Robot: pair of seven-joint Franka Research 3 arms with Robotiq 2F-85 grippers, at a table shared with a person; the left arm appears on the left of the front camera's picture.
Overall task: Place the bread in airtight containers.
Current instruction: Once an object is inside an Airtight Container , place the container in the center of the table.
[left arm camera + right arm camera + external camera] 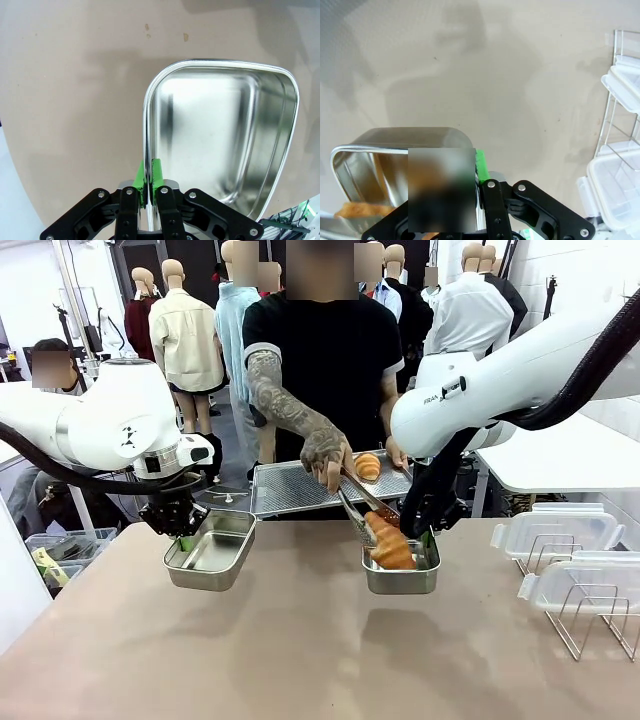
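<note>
Two steel containers are held just above the tan table. My left gripper (183, 541) is shut on the rim of the empty left container (212, 552); in the left wrist view its green pads (156, 172) pinch the wall of that container (220, 135). My right gripper (428, 537) is shut on the rim of the right container (402, 578). A person's hand (325, 455) holds tongs (362, 505) on a croissant (388, 546) lying in that container. A second croissant (368, 466) lies on the perforated tray (290, 487). In the right wrist view my gripper (478, 170) grips the container (375, 150), with a croissant (357, 210) inside.
The person stands at the far side behind the tray. Translucent lids (555, 528) rest on a wire rack (590, 615) at the table's right; both lids (622, 85) and rack show at the right edge of the right wrist view.
</note>
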